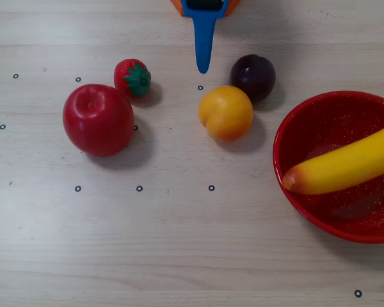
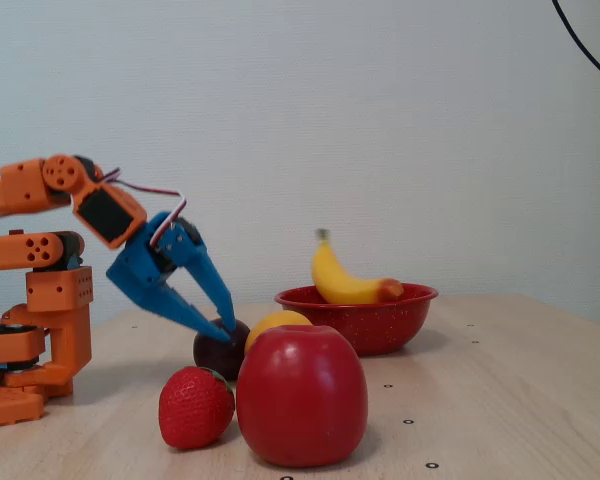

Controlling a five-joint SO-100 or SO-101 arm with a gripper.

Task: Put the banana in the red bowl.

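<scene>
Plum (image 1: pixel 253 77) and peach (image 1: pixel 225 112) beside gripper (image 2: pixel 223 327)

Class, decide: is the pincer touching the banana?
Apart. The fixed view shows the pincer low beside the dark plum, while the banana rests in the red bowl.

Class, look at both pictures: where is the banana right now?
The banana lies in the red bowl at the right edge of the overhead view, its reddish tip over the bowl's left rim; the round orange-yellow fruit is the nearest neighbour outside.

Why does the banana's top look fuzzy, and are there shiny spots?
In the fixed view the banana stem end is slightly blurred; the apple shows soft glare. In the overhead view fruit shadows fall right, and the red bowl glints.
</scene>
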